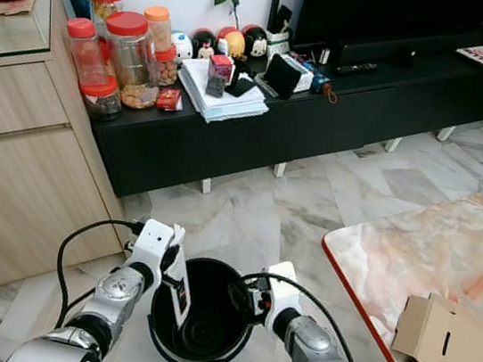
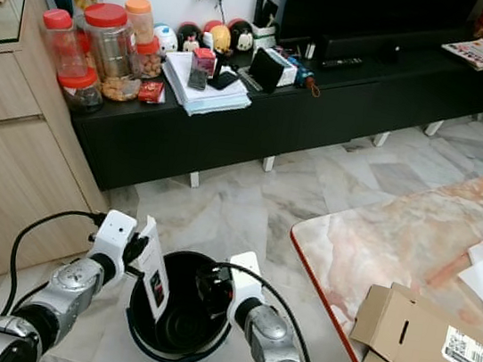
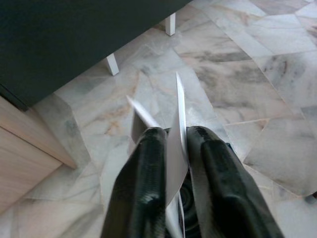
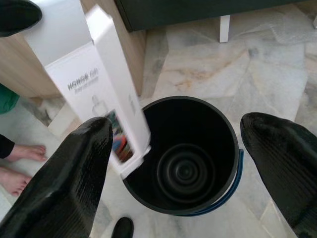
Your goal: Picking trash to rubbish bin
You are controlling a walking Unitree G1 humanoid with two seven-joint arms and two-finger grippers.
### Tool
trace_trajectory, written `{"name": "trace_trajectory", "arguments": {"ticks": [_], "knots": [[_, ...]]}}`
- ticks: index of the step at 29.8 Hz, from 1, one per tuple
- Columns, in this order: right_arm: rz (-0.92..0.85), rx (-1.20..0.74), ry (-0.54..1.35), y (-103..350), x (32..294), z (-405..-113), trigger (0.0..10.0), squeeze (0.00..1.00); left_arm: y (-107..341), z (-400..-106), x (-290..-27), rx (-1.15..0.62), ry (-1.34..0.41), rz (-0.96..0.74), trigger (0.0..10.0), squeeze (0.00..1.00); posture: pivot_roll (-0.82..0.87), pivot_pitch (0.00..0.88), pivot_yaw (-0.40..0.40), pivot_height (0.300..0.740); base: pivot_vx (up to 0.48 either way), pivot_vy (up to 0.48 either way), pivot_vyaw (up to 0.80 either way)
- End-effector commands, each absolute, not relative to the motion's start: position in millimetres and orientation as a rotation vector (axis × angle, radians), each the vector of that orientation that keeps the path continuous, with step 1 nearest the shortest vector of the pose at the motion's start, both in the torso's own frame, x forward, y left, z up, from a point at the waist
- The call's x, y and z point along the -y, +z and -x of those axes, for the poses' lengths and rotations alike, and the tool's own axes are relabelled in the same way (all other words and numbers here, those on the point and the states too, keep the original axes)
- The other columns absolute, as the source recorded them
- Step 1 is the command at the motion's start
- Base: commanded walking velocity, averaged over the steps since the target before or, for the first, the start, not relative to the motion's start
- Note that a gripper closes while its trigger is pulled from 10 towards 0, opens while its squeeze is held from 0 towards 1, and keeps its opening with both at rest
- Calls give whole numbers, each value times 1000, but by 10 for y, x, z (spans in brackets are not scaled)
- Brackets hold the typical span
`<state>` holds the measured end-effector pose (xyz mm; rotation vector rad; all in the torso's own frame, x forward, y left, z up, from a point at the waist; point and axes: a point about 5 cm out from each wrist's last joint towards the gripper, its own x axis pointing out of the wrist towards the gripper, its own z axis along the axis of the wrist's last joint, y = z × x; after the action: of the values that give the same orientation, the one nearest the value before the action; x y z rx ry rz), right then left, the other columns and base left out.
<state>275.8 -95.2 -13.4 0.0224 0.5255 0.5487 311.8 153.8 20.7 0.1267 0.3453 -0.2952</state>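
- A black rubbish bin [image 1: 205,315] stands upright on a pale marble floor [image 1: 255,210], directly in front of the robot and between its two silver arms. The inside looks bare down to its ribbed base.
- The left gripper [image 1: 176,273] sits at the bin's left rim. Its two black fingers [image 3: 143,183] are clamped on a flat white box [image 1: 180,288], a piece of trash.
- The white box is held on edge and tilted, its lower end dipping over the left side of the bin's mouth. In the right wrist view it [image 4: 106,94] carries grey printed lettering and a small colourful picture near its lower end.
- The right gripper [image 1: 251,301] hovers at the bin's right rim. Its fingers [image 4: 74,183] are spread wide apart with nothing between them, and the bin's mouth [image 4: 185,153] lies in the gap.
- A person's bare feet [image 4: 15,166] are on the floor just beside the bin, seen in the right wrist view.
- Beyond the bin, a long black TV console [image 1: 342,105] runs along the wall. Its left end holds red-lidded jars [image 1: 128,57] and a stack of papers [image 1: 222,97].
- A light wooden cabinet [image 1: 18,168] stands at the robot's left.
- At the robot's right is a marble-patterned table [image 1: 420,251] with a red edge. An open cardboard box [image 1: 453,341] lies near its front edge.
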Motion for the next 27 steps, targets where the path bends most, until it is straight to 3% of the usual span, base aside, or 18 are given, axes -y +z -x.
{"name": "trace_trajectory", "arguments": {"ticks": [1,14,16,27], "knots": [[-28,-519,550,-125,949,-2762,10000,0,174,-3097,-1550,-371,-301,-124,10000,1000,-104,85,-5,740,0,0,0],[-30,-525,546,-139,963,-2750,10000,0,169,-3090,-1569,-372,-299,-142,10000,1000,-102,83,-6,740,0,0,0],[-31,-527,544,-144,966,-2745,10000,0,154,-3076,-1569,-375,-297,-152,10000,0,-97,82,-5,740,0,0,0],[-33,-544,522,-180,995,-2715,10000,0,86,-3013,-1692,-398,-196,-147,10000,0,-89,78,2,740,0,0,0]]}}
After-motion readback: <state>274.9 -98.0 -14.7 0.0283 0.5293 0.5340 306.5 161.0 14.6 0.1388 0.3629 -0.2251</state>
